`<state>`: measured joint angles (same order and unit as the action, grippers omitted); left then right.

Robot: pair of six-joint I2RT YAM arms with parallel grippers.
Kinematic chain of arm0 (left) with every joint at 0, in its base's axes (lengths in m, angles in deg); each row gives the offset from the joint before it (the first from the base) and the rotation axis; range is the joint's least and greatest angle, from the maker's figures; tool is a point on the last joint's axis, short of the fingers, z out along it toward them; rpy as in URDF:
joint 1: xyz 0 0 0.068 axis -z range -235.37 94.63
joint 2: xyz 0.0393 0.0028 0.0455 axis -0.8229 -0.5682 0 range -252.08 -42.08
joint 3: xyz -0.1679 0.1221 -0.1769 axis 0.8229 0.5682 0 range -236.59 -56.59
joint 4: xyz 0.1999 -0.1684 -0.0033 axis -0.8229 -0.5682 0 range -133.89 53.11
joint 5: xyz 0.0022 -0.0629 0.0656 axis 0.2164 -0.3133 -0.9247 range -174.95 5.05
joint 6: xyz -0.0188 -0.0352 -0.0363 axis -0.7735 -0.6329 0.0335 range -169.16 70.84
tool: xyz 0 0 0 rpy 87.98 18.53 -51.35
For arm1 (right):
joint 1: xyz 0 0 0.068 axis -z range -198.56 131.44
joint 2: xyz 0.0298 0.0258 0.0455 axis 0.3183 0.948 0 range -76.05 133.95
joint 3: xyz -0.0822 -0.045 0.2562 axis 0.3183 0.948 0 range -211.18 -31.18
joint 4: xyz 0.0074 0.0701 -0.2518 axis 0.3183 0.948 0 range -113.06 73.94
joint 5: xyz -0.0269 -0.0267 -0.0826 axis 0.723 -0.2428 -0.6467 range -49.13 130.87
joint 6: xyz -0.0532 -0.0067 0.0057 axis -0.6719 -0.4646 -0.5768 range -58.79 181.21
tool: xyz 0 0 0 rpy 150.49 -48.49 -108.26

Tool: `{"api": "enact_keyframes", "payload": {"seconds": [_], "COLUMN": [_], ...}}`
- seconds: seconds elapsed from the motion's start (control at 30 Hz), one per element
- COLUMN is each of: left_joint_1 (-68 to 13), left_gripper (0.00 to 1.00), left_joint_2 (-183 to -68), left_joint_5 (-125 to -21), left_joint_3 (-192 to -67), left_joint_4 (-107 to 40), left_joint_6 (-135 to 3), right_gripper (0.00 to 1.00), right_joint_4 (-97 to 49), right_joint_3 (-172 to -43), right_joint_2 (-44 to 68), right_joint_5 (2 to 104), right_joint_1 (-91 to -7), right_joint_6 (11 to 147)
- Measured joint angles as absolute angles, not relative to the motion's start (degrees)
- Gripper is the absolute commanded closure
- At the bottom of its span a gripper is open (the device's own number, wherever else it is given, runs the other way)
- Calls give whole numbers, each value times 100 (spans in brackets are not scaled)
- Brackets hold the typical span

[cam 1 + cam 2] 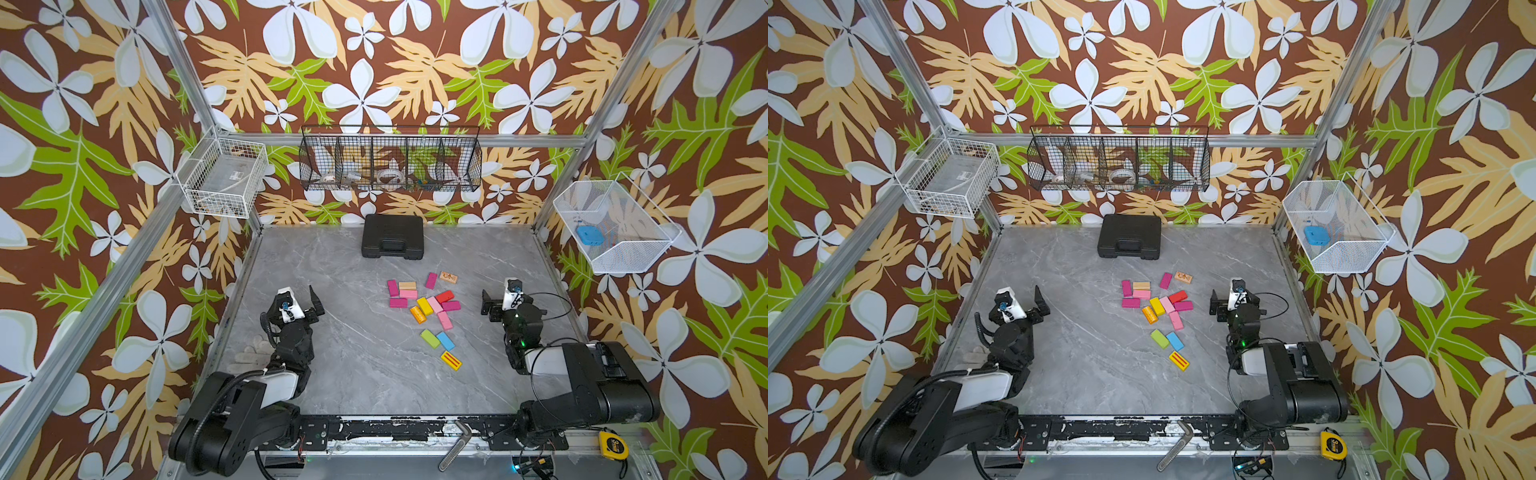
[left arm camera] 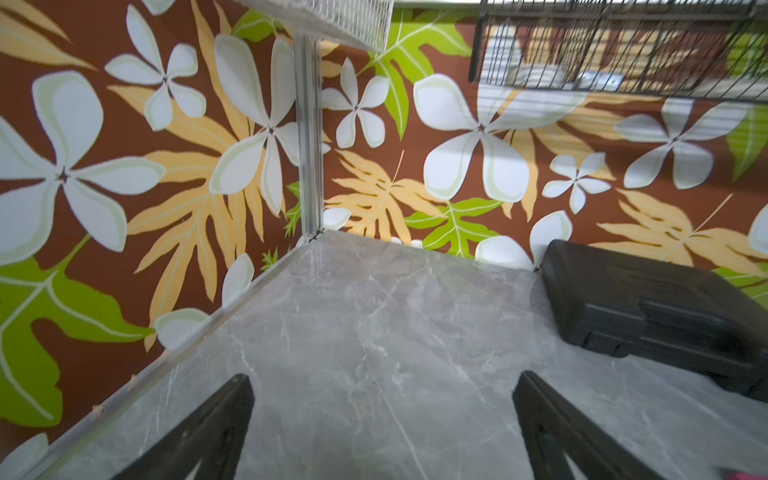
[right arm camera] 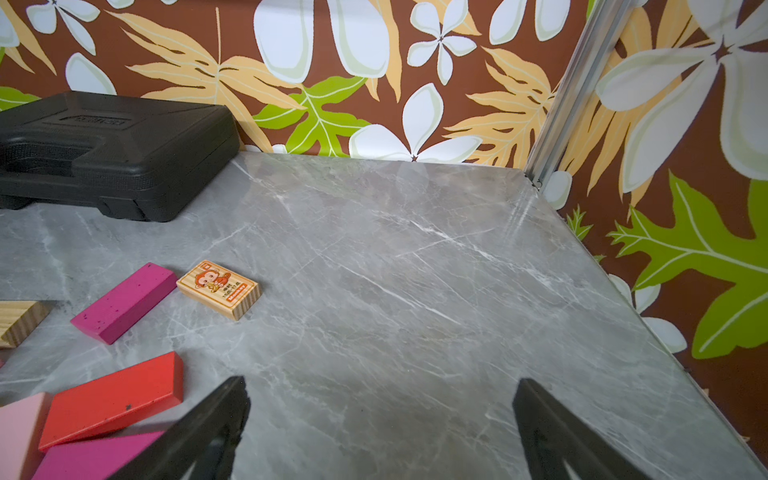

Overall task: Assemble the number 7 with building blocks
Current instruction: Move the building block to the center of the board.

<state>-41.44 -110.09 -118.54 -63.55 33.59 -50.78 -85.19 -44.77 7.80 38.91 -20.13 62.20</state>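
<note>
The left gripper (image 2: 384, 380) hangs with its jaws spread wide and empty over bare table (image 2: 374, 311). The blocks (image 1: 424, 306) lie scattered flat well off to its right, and a black case (image 2: 648, 311) sits ahead and to its right. The right gripper (image 3: 382, 384) is also spread wide, holding nothing. A red block (image 3: 112, 399) lies just left of its left finger, with a magenta block (image 3: 124, 303) and a wooden picture block (image 3: 219, 289) ahead-left. A pink sliver beside the left gripper is probably another block.

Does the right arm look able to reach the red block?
Probably yes: the right gripper is open and empty, and only bare table lies between it and the red block.
</note>
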Motion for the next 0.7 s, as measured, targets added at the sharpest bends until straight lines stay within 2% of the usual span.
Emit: {"api": "enact_keyframes", "payload": {"seconds": [0.13,0.33,0.53,0.7], "left_joint_1": [-4107,-3910,-3720,-3622], "left_gripper": [0,0,0,0], "left_joint_2": [-10355,-9844,-9566,-9319], "left_joint_5": [-12308,-12433,-12118,-11762], "left_joint_3": [-6788,-7568,-7922,-7881], "left_joint_4": [2345,485,-971,-1620], "left_joint_6": [-5321,-6044,-6580,-7002], "right_gripper": [1,1,1,1], "right_joint_4": [-8521,-8521,-8523,-8521], "right_joint_3": [-4479,-4479,-4477,-4477], "right_joint_2": [780,780,780,780], "right_joint_5": [3837,3786,3753,3633], "right_joint_1": [-2021,-2021,-2037,-2056], "right_joint_6": [6205,6201,6201,6201]}}
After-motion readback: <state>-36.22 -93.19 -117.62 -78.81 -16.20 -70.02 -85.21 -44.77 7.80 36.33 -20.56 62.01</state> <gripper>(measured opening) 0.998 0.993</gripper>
